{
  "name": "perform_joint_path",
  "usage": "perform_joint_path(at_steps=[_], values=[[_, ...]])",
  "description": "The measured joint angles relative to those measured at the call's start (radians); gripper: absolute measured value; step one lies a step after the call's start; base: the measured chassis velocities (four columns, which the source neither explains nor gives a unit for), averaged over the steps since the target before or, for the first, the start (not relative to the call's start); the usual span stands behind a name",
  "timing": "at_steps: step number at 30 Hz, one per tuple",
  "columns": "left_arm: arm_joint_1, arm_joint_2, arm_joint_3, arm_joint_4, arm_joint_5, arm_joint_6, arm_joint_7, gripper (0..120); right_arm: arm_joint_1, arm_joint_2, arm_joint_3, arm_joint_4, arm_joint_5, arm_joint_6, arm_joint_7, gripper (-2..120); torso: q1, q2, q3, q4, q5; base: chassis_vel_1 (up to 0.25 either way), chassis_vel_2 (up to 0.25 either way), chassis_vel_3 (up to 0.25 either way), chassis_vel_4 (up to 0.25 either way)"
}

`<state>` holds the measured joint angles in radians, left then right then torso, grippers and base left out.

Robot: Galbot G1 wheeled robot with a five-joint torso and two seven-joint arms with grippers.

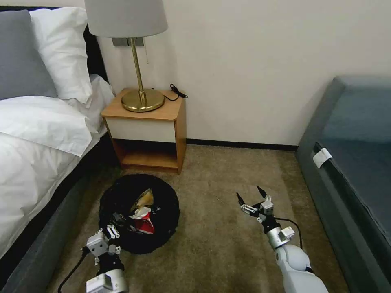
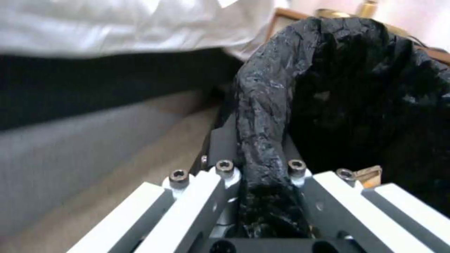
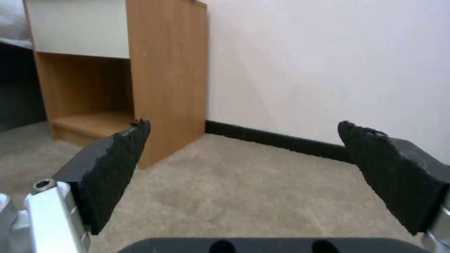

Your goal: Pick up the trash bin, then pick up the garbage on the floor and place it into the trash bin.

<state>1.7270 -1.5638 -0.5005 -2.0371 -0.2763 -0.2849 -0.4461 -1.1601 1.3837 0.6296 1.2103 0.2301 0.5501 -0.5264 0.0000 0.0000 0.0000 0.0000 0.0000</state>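
Over the carpet beside the nightstand (image 1: 148, 130) hangs the bin (image 1: 163, 228), litter (image 1: 142, 217) inside. My left gripper (image 1: 113, 231) has its jaws clamped on the bin's rim. My right gripper (image 1: 251, 195) hovers apart, jaws wide, empty.

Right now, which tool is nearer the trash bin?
Left. The left tool is shut on the trash bin at its near rim; the right tool hangs open over the carpet off to its right.

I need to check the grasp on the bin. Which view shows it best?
The left wrist view: the left gripper is shut on the trash bin rim. The head view shows the bin whole, the grasp small.
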Motion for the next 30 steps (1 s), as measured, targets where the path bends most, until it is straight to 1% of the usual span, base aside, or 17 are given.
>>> perform_joint_path(at_steps=[1,3,4,5,7,8,10,11,12,13,16,17,20,25,30], values=[[0.000,0.000,0.000,0.000,0.000,0.000,0.000,4,0.000,0.000,0.000,0.000,0.000,0.000,0.000,100,0.000,0.000,0.000,0.0000,0.0000,0.000,0.000,0.000,0.000],[-0.020,0.000,-0.007,-0.006,-0.103,0.012,-0.001,4,-0.011,-0.002,0.011,0.000,0.000,0.009,-0.002,100,0.000,0.000,0.000,0.0000,0.0001,0.000,0.000,0.000,0.000],[-0.031,0.001,-0.009,-0.012,-0.168,0.022,-0.001,4,-0.016,-0.002,0.018,0.001,0.000,0.014,-0.003,100,0.000,0.000,0.000,0.0000,0.0001,0.000,0.000,0.000,0.000],[-0.031,0.001,-0.009,-0.012,-0.168,0.022,-0.001,4,-0.016,-0.002,0.018,0.001,0.000,0.014,-0.003,100,0.000,0.000,0.000,0.0000,0.0001,0.000,0.000,0.000,0.000],[-0.055,0.000,-0.009,-0.032,-0.300,0.047,0.000,4,-0.028,0.000,0.036,0.006,-0.001,0.020,-0.004,100,0.000,0.000,0.000,0.0000,0.0000,0.000,0.000,0.000,0.000],[-0.055,0.000,-0.009,-0.032,-0.300,0.047,0.000,4,-0.028,0.000,0.036,0.006,-0.001,0.020,-0.004,100,0.000,0.000,0.000,0.0000,0.0000,0.000,0.000,0.000,0.000],[-0.077,-0.004,-0.013,-0.044,-0.382,0.069,-0.010,4,-0.039,0.004,0.051,0.013,-0.001,0.022,-0.004,100,0.000,0.000,0.000,-0.0001,0.0000,0.000,0.000,0.000,0.000],[-0.084,-0.006,-0.016,-0.046,-0.410,0.077,-0.018,4,-0.044,0.006,0.056,0.017,-0.002,0.023,-0.004,100,0.000,0.000,0.000,0.0000,0.0000,0.000,0.000,0.000,0.000],[-0.084,-0.006,-0.016,-0.046,-0.410,0.077,-0.018,4,-0.044,0.006,0.056,0.017,-0.002,0.023,-0.004,100,0.000,0.000,0.000,0.0000,0.0000,0.000,0.000,0.000,0.000],[-0.090,-0.007,-0.017,-0.048,-0.432,0.085,-0.025,4,-0.047,0.007,0.061,0.019,-0.003,0.024,-0.004,100,0.000,0.000,0.000,-0.0001,0.0001,0.000,0.000,0.000,0.000],[-0.119,-0.010,-0.029,-0.054,-0.512,0.119,-0.071,4,-0.062,0.015,0.084,0.030,-0.011,0.032,-0.005,100,0.000,0.000,0.000,0.0000,0.0000,0.000,0.000,0.000,0.000],[-0.119,-0.010,-0.029,-0.054,-0.512,0.119,-0.071,4,-0.062,0.015,0.084,0.030,-0.011,0.032,-0.005,100,0.000,0.000,0.000,0.0000,0.0000,0.000,0.000,0.000,0.000],[-0.139,-0.011,-0.040,-0.054,-0.544,0.141,-0.108,4,-0.077,0.025,0.100,0.039,-0.009,0.036,-0.005,100,0.000,0.000,0.000,0.0000,0.0000,0.000,0.000,0.000,0.000],[-0.148,-0.008,-0.041,-0.047,-0.564,0.156,-0.127,4,-0.092,0.035,0.114,0.046,-0.011,0.040,-0.005,100,0.000,0.000,0.000,0.0000,0.0000,0.000,0.000,0.000,0.000],[-0.171,-0.005,-0.042,-0.017,-0.569,0.178,-0.165,4,-0.106,0.046,0.135,0.047,-0.030,0.053,-0.006,100,0.000,0.000,0.000,0.0001,0.0000,0.000,0.000,0.000,0.000]])
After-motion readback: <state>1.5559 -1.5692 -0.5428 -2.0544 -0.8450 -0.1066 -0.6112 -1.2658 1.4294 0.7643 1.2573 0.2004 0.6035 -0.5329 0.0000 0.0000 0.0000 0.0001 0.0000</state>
